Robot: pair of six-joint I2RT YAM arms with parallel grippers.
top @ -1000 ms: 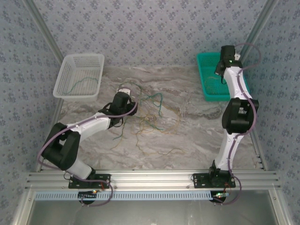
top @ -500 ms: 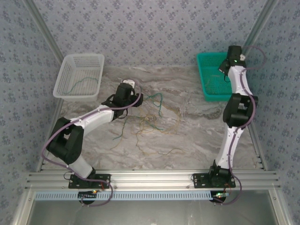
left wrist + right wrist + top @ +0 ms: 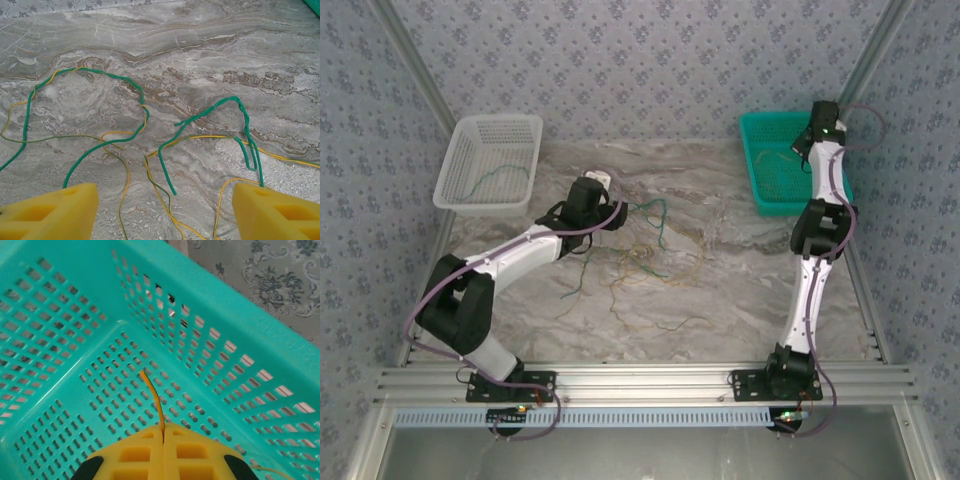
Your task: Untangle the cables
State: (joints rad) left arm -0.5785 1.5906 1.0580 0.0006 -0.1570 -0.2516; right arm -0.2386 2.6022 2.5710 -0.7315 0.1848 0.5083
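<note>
Marble table [image 3: 210,45], one white basket [image 3: 496,118], one teal basket [image 3: 65,305]; left hand [image 3: 162,212] spread over cables [image 3: 136,91], right hand [image 3: 163,440] pinching one yellow cable [image 3: 153,392].

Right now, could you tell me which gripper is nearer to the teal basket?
Right. The right gripper hangs over the teal basket, shut on a yellow cable; the left gripper is open over the tangled cables mid-table, off to the basket's left.

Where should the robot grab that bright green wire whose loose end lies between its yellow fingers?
Grip the bright green thin wire on the short straight stretch by its loose end, coming straight down: it lies flat on the marble tabletop, between the left gripper's open fingers.
</note>
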